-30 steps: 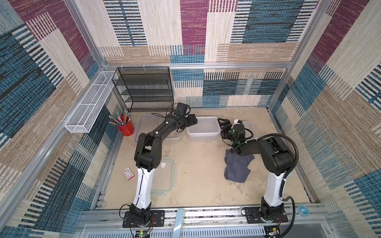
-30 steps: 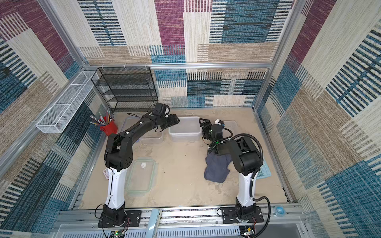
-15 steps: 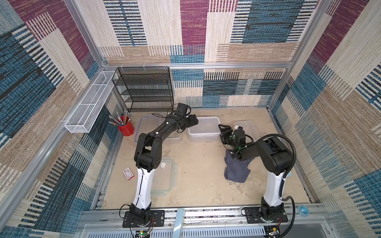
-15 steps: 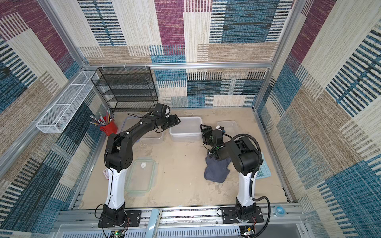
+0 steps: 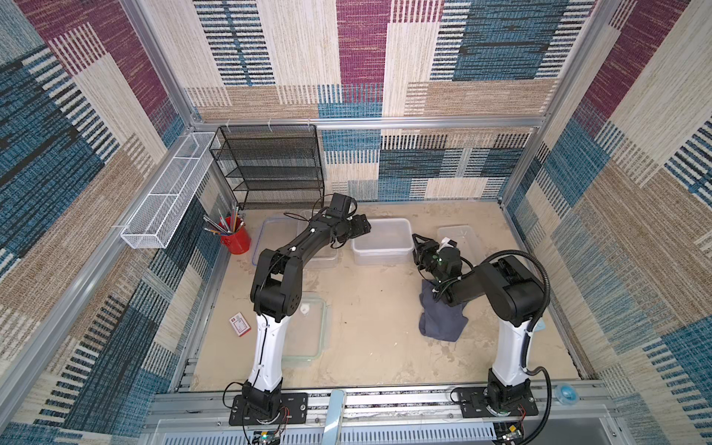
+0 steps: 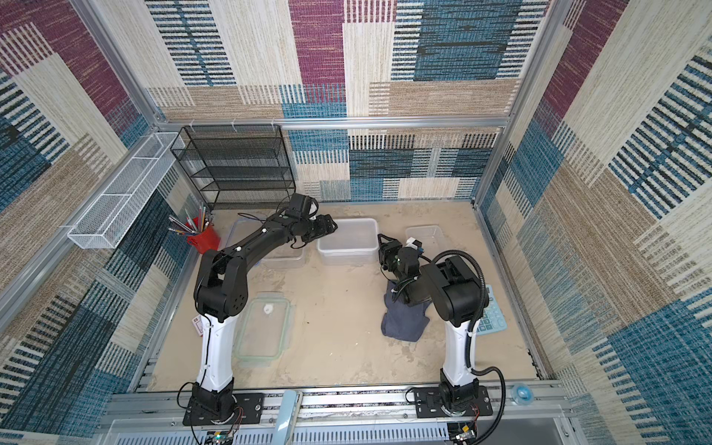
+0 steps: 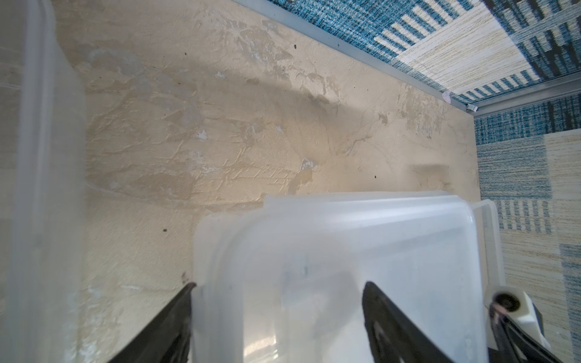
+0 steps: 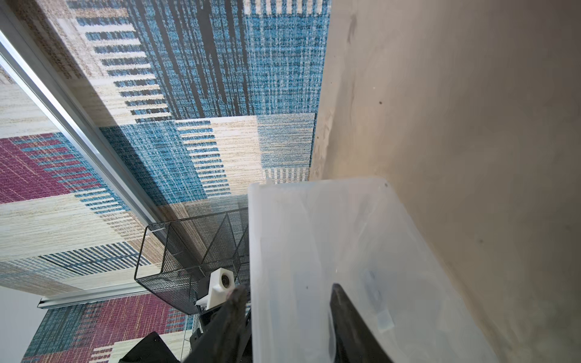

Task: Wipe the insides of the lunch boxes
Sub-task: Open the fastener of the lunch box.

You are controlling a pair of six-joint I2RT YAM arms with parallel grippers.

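Three lunch boxes stand on the table (image 5: 370, 304): the deep box (image 5: 379, 240), the shallow box (image 5: 321, 260) just left of it and the small box (image 5: 464, 235) to its right. There are two lids, green-rimmed (image 5: 323, 331) and blue-rimmed (image 5: 266, 231), one grey cloth (image 5: 441, 319), and one red cup (image 5: 235, 242) holding pencils. The left tool (image 7: 276, 286), wide open, straddles an end wall of the deep box with one finger inside, and the right tool, half open, is just outside the box's right end, both gripping nothing.

Red pencil cup (image 5: 237, 242) just beside black mesh rack (image 5: 269, 165) — crumpled grey cloth (image 5: 439, 323), green-rimmed lid (image 5: 308, 331) well apart
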